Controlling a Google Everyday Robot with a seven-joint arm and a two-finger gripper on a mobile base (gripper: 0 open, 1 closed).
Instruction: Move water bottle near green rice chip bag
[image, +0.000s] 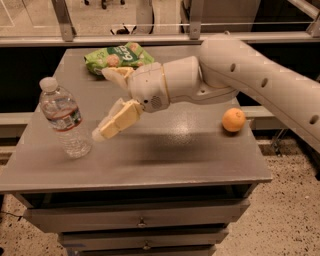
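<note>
- A grey metal table (175, 155) with a matte top stands on a speckled floor, drawers (140, 220) stacked under its front edge and a metal rail running behind it.
- The small clear ribbed plastic water bottle (62, 117), with a white cap and a red-white-blue label band, stands upright at the left side of the tabletop, towards the front.
- The flat bright green rice chip bag (119, 56), with white lettering, lies at the back edge of the table, left of centre and well apart from the bottle.
- The white robot arm (260, 75) reaches in from the right, over the table.
- Its gripper (100, 104) hangs above the tabletop between bag and bottle. The two cream-coloured fingers (120, 120) are spread wide with nothing between them.
- The lower fingertip lies just beside the bottle's right side; whether they touch cannot be told.
- A round orange fruit (233, 120) sits on the right side of the table, under the arm.
</note>
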